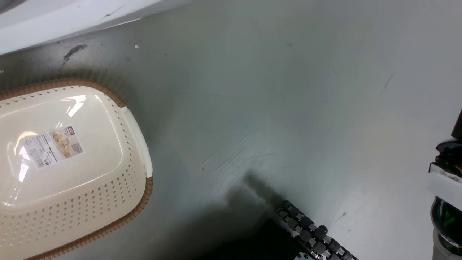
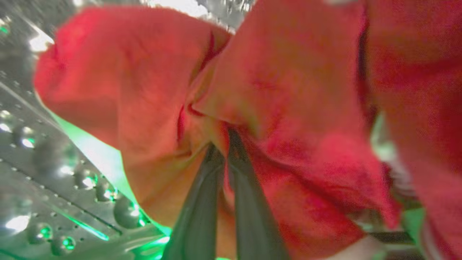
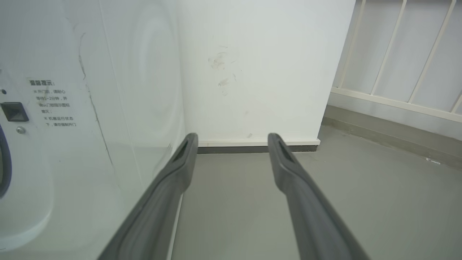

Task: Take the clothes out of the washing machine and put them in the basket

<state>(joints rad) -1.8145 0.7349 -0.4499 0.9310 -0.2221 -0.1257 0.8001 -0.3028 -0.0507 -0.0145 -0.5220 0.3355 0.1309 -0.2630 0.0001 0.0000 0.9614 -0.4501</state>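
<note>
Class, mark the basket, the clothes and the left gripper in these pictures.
the basket (image 1: 149,187): head view, on its brown rim at the right.
the clothes (image 2: 288,90): left wrist view, on the red fabric's broad fold.
the left gripper (image 2: 224,141): left wrist view, between its fingertips, shut on the fabric.

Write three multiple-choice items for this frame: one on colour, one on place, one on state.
1. Rim colour of the basket: A. blue B. brown C. black
2. The left tool is: A. over the basket B. above a table C. inside the steel drum
3. The right tool is: A. open, holding nothing B. shut on cloth C. shut on a handle

Answers: B, the woven-look rim shows brown; C, dimpled steel lies beside it as it pinches the red clothes; A, its fingers stand apart with bare floor between them.
</note>
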